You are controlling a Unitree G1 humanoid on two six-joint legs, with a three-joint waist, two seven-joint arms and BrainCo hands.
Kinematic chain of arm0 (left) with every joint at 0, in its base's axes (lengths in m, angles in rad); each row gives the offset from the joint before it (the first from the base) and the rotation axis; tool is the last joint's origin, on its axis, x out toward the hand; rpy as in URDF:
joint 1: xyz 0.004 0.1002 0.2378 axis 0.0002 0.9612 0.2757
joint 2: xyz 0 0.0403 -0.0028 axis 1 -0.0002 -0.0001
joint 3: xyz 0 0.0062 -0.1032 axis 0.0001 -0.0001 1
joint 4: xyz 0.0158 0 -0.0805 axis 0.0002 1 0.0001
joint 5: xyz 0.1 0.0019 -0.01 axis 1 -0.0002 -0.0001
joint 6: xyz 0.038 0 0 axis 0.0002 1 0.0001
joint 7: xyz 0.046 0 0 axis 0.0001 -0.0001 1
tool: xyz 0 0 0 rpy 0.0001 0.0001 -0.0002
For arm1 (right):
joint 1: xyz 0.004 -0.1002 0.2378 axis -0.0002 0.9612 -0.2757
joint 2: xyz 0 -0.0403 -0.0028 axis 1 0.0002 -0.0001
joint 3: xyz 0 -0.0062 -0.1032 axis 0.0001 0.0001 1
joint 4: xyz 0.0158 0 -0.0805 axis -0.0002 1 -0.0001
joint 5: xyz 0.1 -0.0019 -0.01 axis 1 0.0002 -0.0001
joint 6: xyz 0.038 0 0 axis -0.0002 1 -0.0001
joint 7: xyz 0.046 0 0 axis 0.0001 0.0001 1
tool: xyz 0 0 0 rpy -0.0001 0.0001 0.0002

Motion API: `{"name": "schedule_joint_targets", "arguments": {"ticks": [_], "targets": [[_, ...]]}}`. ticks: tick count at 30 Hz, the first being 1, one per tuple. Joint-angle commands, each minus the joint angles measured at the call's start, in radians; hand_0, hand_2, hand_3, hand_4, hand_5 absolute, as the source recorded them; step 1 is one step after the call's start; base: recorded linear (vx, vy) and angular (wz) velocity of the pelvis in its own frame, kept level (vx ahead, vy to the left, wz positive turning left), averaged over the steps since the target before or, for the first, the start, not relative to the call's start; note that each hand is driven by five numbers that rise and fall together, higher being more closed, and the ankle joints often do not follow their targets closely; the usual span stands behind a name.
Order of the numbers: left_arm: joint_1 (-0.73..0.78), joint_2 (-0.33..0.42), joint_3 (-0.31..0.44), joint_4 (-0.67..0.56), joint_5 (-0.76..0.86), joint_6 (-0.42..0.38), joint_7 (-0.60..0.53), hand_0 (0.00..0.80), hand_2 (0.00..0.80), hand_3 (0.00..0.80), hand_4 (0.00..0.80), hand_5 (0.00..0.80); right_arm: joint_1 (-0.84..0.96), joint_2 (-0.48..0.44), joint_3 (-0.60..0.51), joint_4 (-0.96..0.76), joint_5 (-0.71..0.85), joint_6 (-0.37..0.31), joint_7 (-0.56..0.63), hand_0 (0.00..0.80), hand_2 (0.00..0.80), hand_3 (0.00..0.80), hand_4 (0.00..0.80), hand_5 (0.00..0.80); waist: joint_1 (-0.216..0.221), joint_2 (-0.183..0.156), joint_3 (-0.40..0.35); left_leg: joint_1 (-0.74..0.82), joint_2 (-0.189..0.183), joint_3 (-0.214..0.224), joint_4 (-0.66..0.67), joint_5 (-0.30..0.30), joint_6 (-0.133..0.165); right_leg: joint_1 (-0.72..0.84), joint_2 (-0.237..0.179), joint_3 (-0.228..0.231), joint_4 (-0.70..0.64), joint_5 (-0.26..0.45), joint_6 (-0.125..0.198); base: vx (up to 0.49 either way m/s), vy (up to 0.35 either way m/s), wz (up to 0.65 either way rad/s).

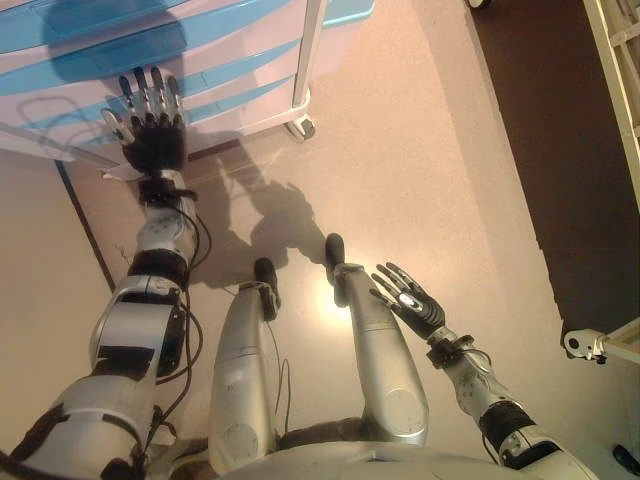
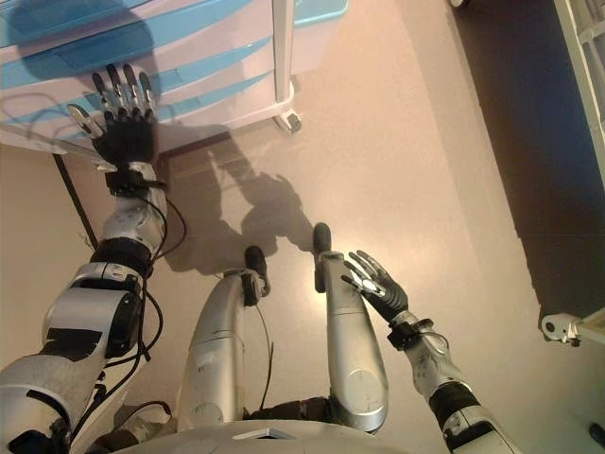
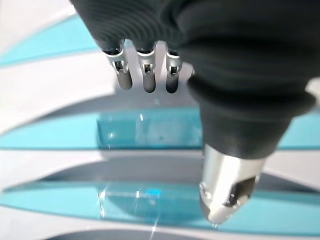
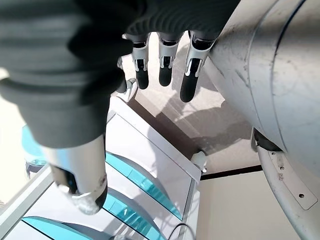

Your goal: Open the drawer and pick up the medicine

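Note:
A white drawer cart (image 1: pixel 230 60) with light-blue drawer fronts (image 3: pixel 150 130) stands at the upper left on castors. All its drawers look closed, and no medicine shows in any view. My left hand (image 1: pixel 152 125) is stretched toward the lower drawers with its fingers straight and spread, just short of the blue fronts. My right hand (image 1: pixel 412 302) hangs low at the right, open, palm up, holding nothing.
A cart castor (image 1: pixel 300 127) rests on the beige floor. A dark floor area (image 1: pixel 560 150) lies to the right, with a pale wooden frame (image 1: pixel 620 70) at its edge and another wheeled white base (image 1: pixel 595 345) at the lower right.

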Motion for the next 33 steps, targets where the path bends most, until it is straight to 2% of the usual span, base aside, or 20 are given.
{"name": "schedule_joint_targets", "arguments": {"ticks": [1, 9, 14, 17, 18, 19, 23, 33], "targets": [[-0.053, 0.056, -0.026, -0.069, -0.007, -0.039, 0.003, 0.000, 0.000, 0.000, 0.000, 0.000, 0.098, -0.011, 0.119, 0.006, -0.002, 0.030, 0.040, 0.000, 0.000, 0.000, 0.000, 0.000, 0.013, 0.028, -0.038, 0.069, -0.020, 0.069, -0.226, -0.004, 0.013, -0.019, 0.049, -0.008, 0.097, -0.068, 0.003, 0.000, 0.000, 0.00], [-0.096, 0.083, -0.049, -0.082, -0.007, -0.075, 0.047, 0.000, 0.000, 0.000, 0.000, 0.000, 0.092, -0.029, 0.110, 0.027, 0.011, 0.024, 0.053, 0.000, 0.000, 0.000, 0.000, 0.000, 0.010, 0.039, -0.038, 0.063, -0.026, 0.069, -0.222, -0.004, 0.009, -0.025, 0.041, -0.005, 0.088, -0.069, -0.002, 0.000, 0.000, 0.00], [-0.113, 0.090, -0.039, -0.085, -0.007, -0.091, 0.023, 0.000, 0.000, 0.000, 0.000, 0.000, 0.092, -0.039, 0.109, 0.030, 0.014, 0.019, 0.058, 0.000, 0.000, 0.000, 0.000, 0.000, 0.008, 0.044, -0.038, 0.059, -0.028, 0.069, -0.221, -0.001, 0.006, -0.025, 0.039, -0.002, 0.079, -0.078, -0.009, 0.000, 0.000, 0.00], [-0.118, 0.092, -0.029, -0.107, -0.007, -0.099, -0.030, 0.000, 0.000, 0.000, 0.000, 0.000, 0.095, -0.044, 0.106, 0.041, 0.012, 0.011, 0.068, 0.000, 0.000, 0.000, 0.000, 0.000, 0.009, 0.048, -0.038, 0.061, -0.027, 0.070, -0.220, -0.003, 0.005, -0.023, 0.036, -0.002, 0.080, -0.084, -0.012, 0.000, 0.000, 0.00], [-0.120, 0.091, -0.029, -0.117, -0.007, -0.104, -0.048, 0.464, 0.464, 0.464, 0.464, 0.464, 0.095, -0.045, 0.104, 0.042, 0.011, 0.010, 0.069, 0.000, 0.000, 0.000, 0.000, 0.000, 0.009, 0.049, -0.038, 0.064, -0.026, 0.072, -0.221, -0.003, 0.004, -0.020, 0.035, -0.003, 0.079, -0.087, -0.013, 0.000, 0.000, 0.00], [-0.121, 0.088, -0.031, -0.126, -0.007, -0.111, -0.059, 0.800, 0.800, 0.800, 0.800, 0.800, 0.094, -0.047, 0.103, 0.043, 0.010, 0.011, 0.071, 0.000, 0.000, 0.000, 0.000, 0.000, 0.009, 0.050, -0.038, 0.066, -0.026, 0.073, -0.223, -0.002, 0.003, -0.018, 0.033, -0.004, 0.078, -0.088, -0.013, 0.000, 0.000, 0.00], [-0.121, 0.079, -0.040, -0.144, -0.007, -0.128, -0.089, 0.800, 0.800, 0.800, 0.800, 0.800, 0.090, -0.048, 0.102, 0.049, 0.005, 0.008, 0.070, 0.000, 0.000, 0.000, 0.000, 0.000, 0.014, 0.052, -0.038, 0.071, -0.030, 0.069, -0.227, 0.003, 0.000, -0.010, 0.031, -0.008, 0.077, -0.093, -0.017, 0.000, 0.000, 0.00], [-0.085, 0.070, -0.025, -0.137, -0.007, -0.074, -0.152, 0.800, 0.800, 0.800, 0.800, 0.800, 0.086, -0.039, 0.103, 0.055, 0.007, 0.000, 0.077, 0.000, 0.000, 0.000, 0.000, 0.000, 0.032, 0.042, -0.038, 0.092, -0.025, 0.057, -0.240, 0.014, -0.012, 0.024, 0.031, -0.027, 0.076, -0.115, -0.026, -0.015, -0.032, 0.00]]}}
